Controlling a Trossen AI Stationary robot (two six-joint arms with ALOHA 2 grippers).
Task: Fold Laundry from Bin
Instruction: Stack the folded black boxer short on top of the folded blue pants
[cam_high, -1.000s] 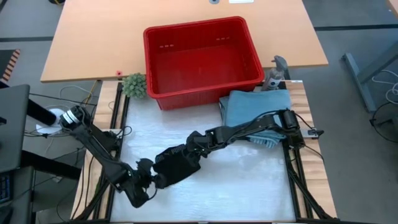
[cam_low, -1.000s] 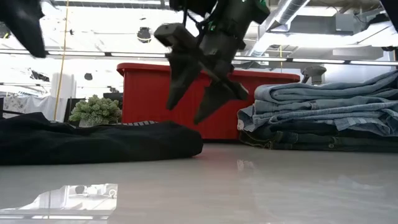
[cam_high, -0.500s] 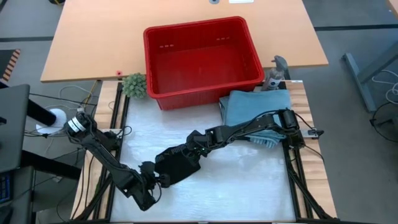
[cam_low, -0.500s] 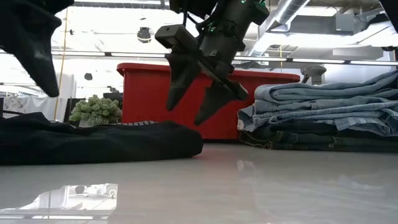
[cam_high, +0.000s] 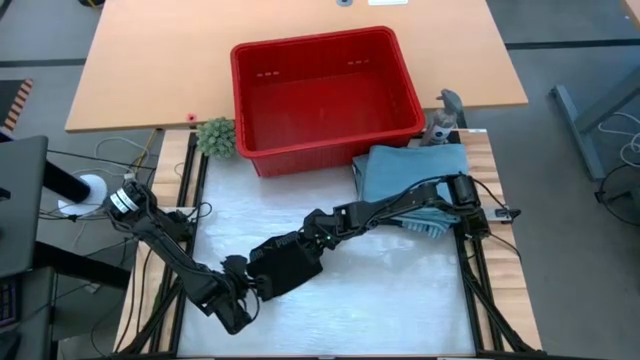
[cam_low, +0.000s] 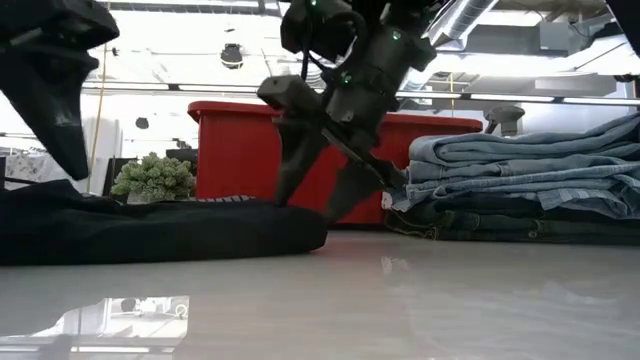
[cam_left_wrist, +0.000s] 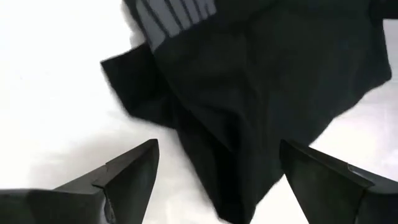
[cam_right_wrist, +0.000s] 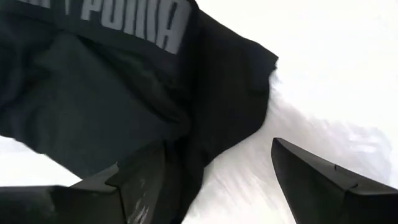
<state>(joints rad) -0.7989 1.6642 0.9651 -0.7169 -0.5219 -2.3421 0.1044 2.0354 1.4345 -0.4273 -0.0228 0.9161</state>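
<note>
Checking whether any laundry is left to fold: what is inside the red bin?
From above, the red bin shows only its bare red floor and slotted walls; no cloth lies in it. The black garment and the folded denim stack lie on the table outside it.

Black garment (cam_high: 285, 262) with grey lettering, light blue denim stack (cam_high: 405, 175), red bin (cam_high: 322, 92).

A pale wooden desk (cam_high: 130, 70) sits beyond a glossy white work surface (cam_high: 400, 290) framed by black rails. Grey floor (cam_high: 570, 200) surrounds the desk. Behind it, bright ceiling lights (cam_low: 180, 45) and silver ducting (cam_low: 470, 15) overhead.
</note>
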